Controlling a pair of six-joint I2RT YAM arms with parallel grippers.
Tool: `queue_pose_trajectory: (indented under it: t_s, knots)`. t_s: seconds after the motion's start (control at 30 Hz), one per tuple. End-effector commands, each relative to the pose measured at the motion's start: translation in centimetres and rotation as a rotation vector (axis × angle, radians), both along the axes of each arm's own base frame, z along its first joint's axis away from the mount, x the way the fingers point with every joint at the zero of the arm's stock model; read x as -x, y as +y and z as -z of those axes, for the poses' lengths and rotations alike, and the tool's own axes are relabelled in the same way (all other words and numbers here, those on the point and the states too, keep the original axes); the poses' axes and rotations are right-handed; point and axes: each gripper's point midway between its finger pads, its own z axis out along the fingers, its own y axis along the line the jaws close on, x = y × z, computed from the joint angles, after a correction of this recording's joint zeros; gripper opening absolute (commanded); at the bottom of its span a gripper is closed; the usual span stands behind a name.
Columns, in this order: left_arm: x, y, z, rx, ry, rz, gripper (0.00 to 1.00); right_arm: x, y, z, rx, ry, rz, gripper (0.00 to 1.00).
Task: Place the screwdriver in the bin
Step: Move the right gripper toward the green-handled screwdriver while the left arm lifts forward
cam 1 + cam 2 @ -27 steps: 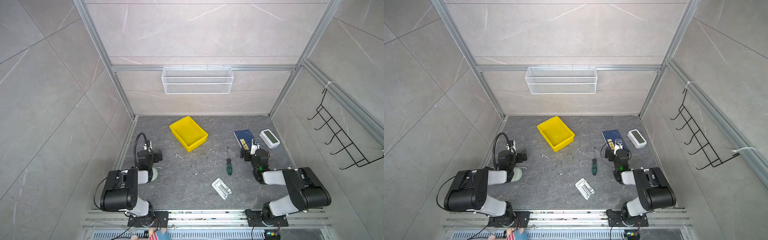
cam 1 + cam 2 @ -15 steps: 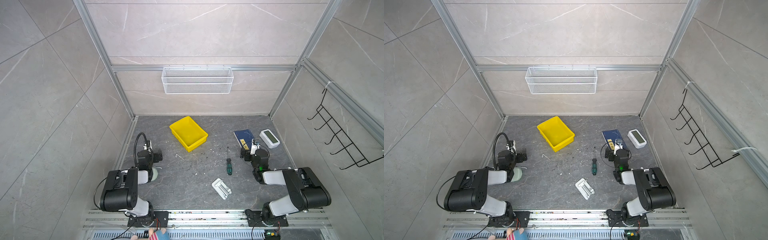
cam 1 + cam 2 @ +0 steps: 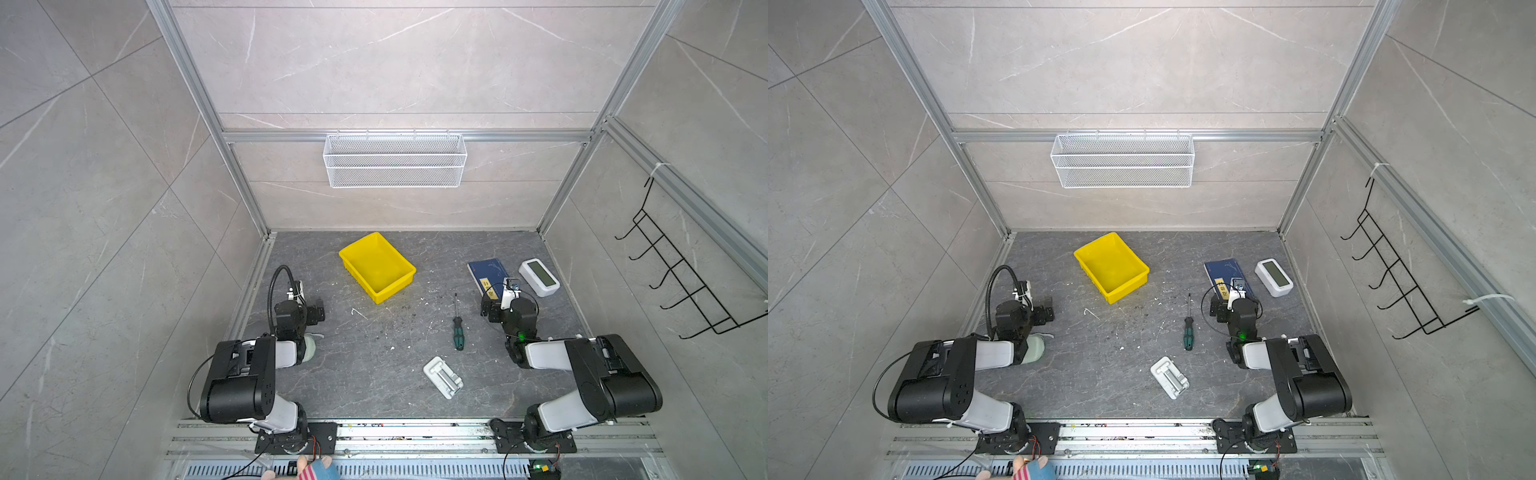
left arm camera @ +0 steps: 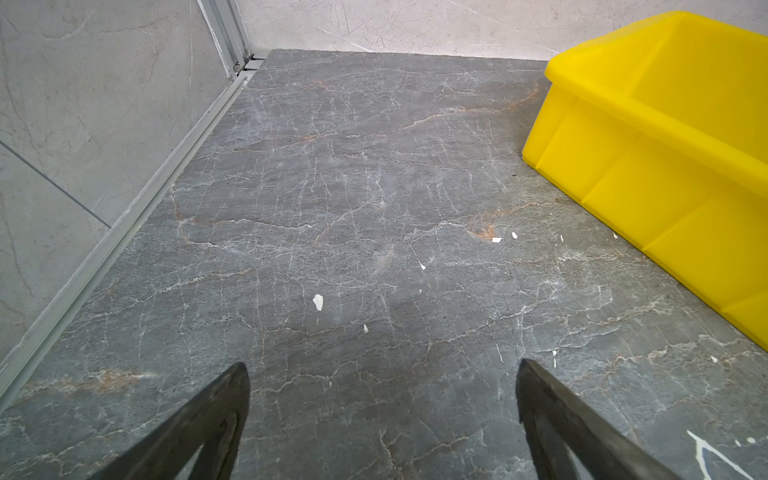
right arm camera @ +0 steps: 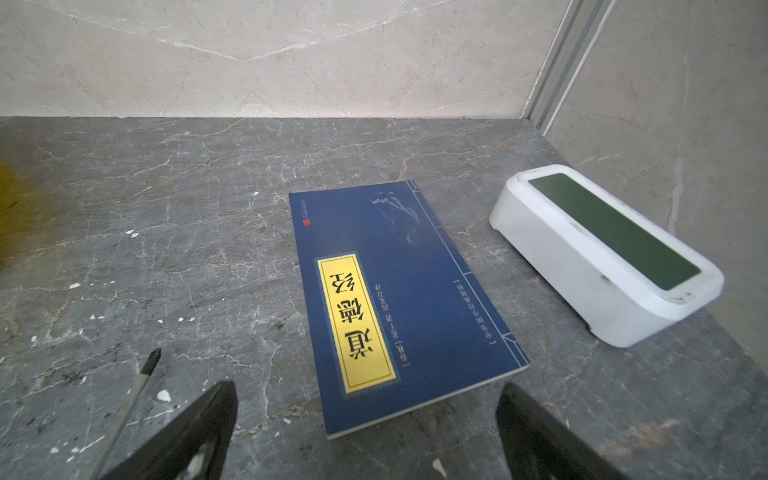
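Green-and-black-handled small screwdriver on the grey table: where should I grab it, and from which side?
I'd grip the thick green-and-black handle of the screwdriver, coming straight down with the open right gripper, jaws across its width. It lies flat, its thin shaft pointing at the back wall.

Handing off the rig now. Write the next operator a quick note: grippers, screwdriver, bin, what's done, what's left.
Left gripper: open, empty, above bare tabletop left of the bin.
Right gripper: open, empty, low by the blue book's near end; the screwdriver's tip lies just beside it.
Screwdriver: flat on the tabletop, outside the bin, shaft pointing away from the robot.
Bin: empty.
Done: nothing yet.
Left: grasp the screwdriver, likely with the right arm, and place it in the bin.
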Motion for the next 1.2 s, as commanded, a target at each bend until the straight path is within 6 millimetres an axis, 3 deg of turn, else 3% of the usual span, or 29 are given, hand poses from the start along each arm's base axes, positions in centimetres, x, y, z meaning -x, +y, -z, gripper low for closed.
queue_pose_trajectory:
  t_s: [0.0,0.17,0.47,0.6,0.73,0.93,1.03,1.17]
  knots:
    - [-0.6,0.1,-1.1,0.007,-0.042,-0.002,1.00,-0.5,0.3,-0.6,0.004,-0.017,-0.016,0.99]
    - [-0.3,-0.1,-2.5,0.005,-0.042,0.007,1.00,-0.5,0.4,-1.8,0.003,-0.022,-0.020,0.99]
    - [2.2,-2.1,-7.6,-0.020,-0.090,0.114,1.00,1.3,1.0,-5.7,-0.045,0.018,-0.049,0.99]
    - [3.6,-5.5,-10.0,-0.017,-0.115,0.232,1.00,2.6,0.6,-7.4,-0.129,0.015,-0.001,0.99]
    - [5.2,-10.8,-11.6,-0.066,-0.128,0.424,1.00,3.9,0.5,-8.7,-0.230,0.043,0.038,0.99]
    - [9.0,-18.7,-12.8,-0.095,-0.150,0.763,1.00,5.4,1.6,-9.2,-0.331,0.207,0.038,0.99]
    - [11.1,-21.4,-13.2,-0.070,-0.167,0.918,1.00,5.8,1.7,-9.9,-0.346,0.213,0.035,0.99]
    - [13.2,-23.2,-13.0,-0.045,-0.159,1.063,1.00,6.2,2.2,-10.6,-0.370,0.218,0.021,0.99]
